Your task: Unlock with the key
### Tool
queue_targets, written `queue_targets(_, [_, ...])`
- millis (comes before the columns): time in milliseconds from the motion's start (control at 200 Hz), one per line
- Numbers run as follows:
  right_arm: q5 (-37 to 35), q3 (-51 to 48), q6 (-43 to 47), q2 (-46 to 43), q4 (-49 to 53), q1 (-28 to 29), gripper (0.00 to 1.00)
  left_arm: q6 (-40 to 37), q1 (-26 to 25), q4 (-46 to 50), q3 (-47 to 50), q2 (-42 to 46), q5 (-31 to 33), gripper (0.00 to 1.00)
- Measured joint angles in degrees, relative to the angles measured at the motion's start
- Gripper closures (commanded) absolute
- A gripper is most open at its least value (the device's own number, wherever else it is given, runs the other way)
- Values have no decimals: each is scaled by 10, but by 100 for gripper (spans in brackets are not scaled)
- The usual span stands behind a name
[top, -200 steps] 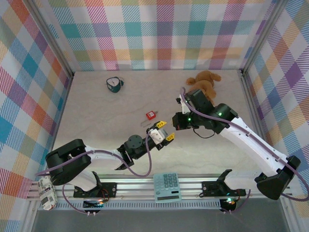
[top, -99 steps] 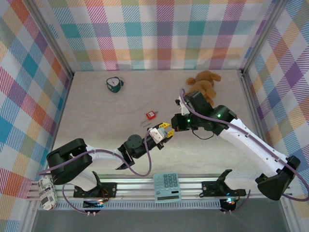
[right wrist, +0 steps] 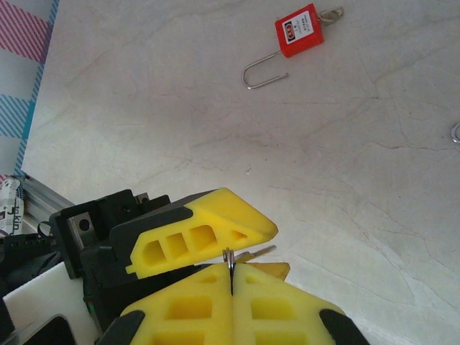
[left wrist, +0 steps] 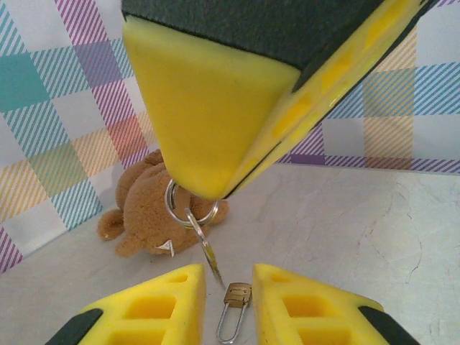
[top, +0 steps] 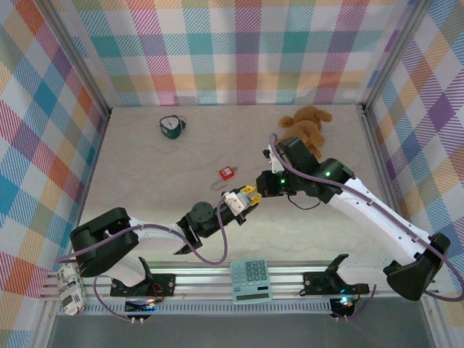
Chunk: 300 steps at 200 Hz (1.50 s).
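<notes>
My right gripper (right wrist: pixel 231 277) is shut on a metal key ring (left wrist: pixel 191 205). The key (left wrist: pixel 208 255), a thin dull sliver, hangs from that ring with its tip pointing down. Just below the tip, a small brass padlock (left wrist: pixel 238 295) with a long silver shackle lies on the table. My left gripper (left wrist: pixel 228 267) stands open by a narrow gap, one yellow finger on each side of the padlock and the key tip. In the top view the left gripper (top: pixel 246 197) and the right gripper (top: pixel 258 190) meet at mid-table.
A red padlock (top: pixel 227 172) with an open shackle lies just left of the grippers. A brown teddy bear (top: pixel 308 123) sits at the back right, a teal object (top: pixel 171 127) at the back left, and a calculator (top: pixel 251 280) on the front rail.
My left gripper's jaws have narrowed from wide apart to a small gap, and it has edged toward the right gripper. The right gripper has barely moved, still holding the ring.
</notes>
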<state>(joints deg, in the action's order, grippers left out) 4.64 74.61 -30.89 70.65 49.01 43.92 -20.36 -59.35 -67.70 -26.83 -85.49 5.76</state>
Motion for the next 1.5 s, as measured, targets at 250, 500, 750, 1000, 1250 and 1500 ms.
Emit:
queue_targets(250, [6,-1,0,0,-1,0,99,0,0,0,0,-3,-4,86])
queue_targets(500, [6,-8,0,-7,-1,0,99,0,3,0,0,-3,-3,97])
queue_targets(750, [-1,-8,0,-9,-1,0,99,-1,3,0,0,-3,-4,100])
queue_targets(1000, [-25,-8,0,-9,2,0,100,-1,3,3,0,-2,-7,100])
queue_targets(1250, [-38,-12,0,-9,2,0,99,-1,3,20,0,5,-8,100])
queue_targets(1500, [-40,-14,0,-7,4,0,76,-22,3,46,0,16,-10,100])
